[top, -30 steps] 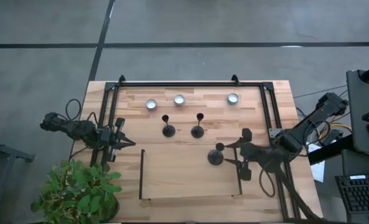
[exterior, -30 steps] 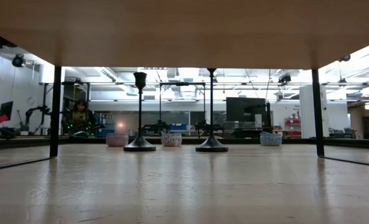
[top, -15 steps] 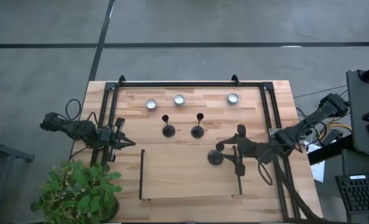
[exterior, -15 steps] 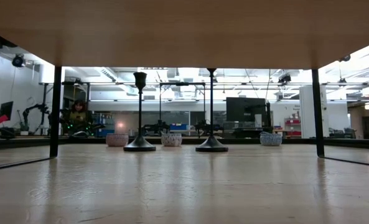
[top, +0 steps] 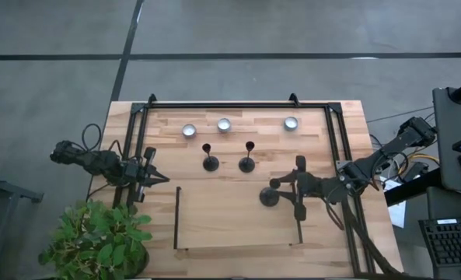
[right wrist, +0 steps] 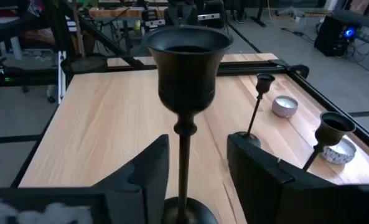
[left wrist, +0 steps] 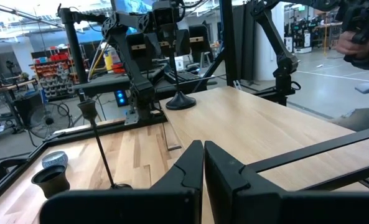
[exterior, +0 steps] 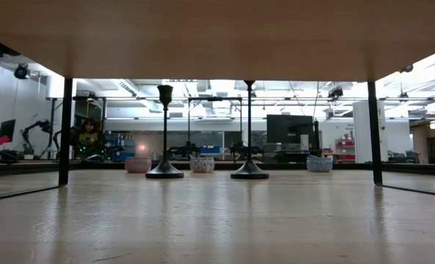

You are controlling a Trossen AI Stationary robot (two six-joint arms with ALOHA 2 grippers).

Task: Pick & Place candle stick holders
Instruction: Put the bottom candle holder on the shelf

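On the right side of the worktop (top: 214, 225), the right pincer (right wrist: 193, 165) has its two fingers spread to either side of the thin stem of the nearest candle stick holder (right wrist: 185, 81). I see a gap on both sides and no pinch yet. It seems lined up on the stem, under the cup, probably so the holder can be lifted upright without tipping. From above, that holder's round base (top: 270, 196) sits just ahead of the arm, between the two dark rails, toward the right one.

Further out, the other two holders (top: 210, 159) (top: 247, 159) stand upright side by side in the middle of the worktop, well apart from the one being approached. Beyond them three small tealight cups (top: 224, 124) sit in a row near the far edge; perhaps the holders are meant to go near them, though I cannot be sure.

At the left edge the left pincer (left wrist: 203, 163) waits with its fingers pressed together, holding nothing. A potted plant (top: 98, 237) stands at the near left corner.
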